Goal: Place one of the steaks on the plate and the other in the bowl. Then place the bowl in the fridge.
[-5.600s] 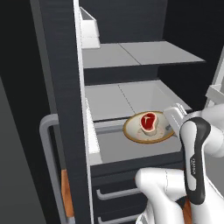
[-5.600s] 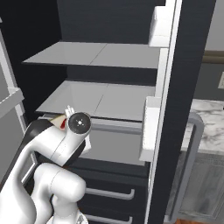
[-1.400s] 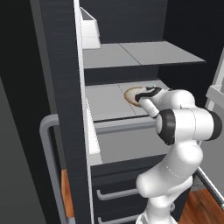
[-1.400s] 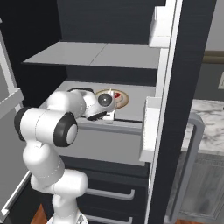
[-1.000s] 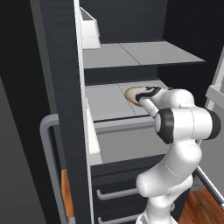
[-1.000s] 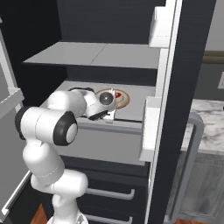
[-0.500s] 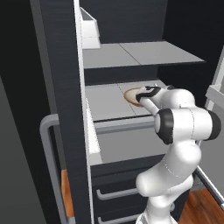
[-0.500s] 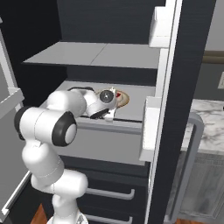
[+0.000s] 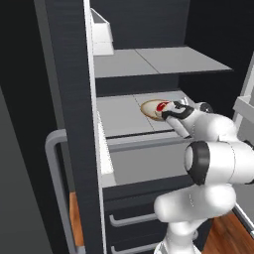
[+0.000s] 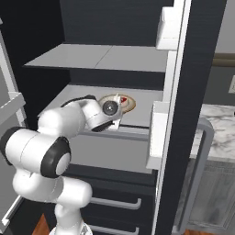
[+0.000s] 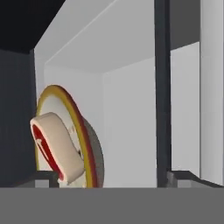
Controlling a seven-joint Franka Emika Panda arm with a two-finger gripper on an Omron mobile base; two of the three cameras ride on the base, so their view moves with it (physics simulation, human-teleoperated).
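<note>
Since a second ago the tool [image 9: 170, 112] has let go of the bowl [image 9: 152, 108]: its fingers were pinched on the near rim then, and now I read them as spread apart, one dark tip [image 11: 46, 177] low at the left of my hand view and the other well off to the right, with nothing between them. The bowl itself sits where it sat, on the middle shelf [image 9: 124, 115] of the fridge [image 9: 69, 99].

Going left to right in the left base view: the open door with its white bins [image 9: 101, 34], then bare grey shelf, then the tan bowl toward the right half of the shelf, then my tool just beside its near edge.

The bowl looks stiff and light, a shallow thing with a plain thin rim; I judge the rim nearest the hand is the only sensible place to take hold, and a shove there would slide it on the smooth shelf. The steak [image 11: 54, 146] in it is the red one with the pale edge, soft and probably slick, lying loose inside the bowl, so it could shift if I bump the rim while backing out.

In the right base view the bowl [image 10: 125, 103] shows behind the hand.
</note>
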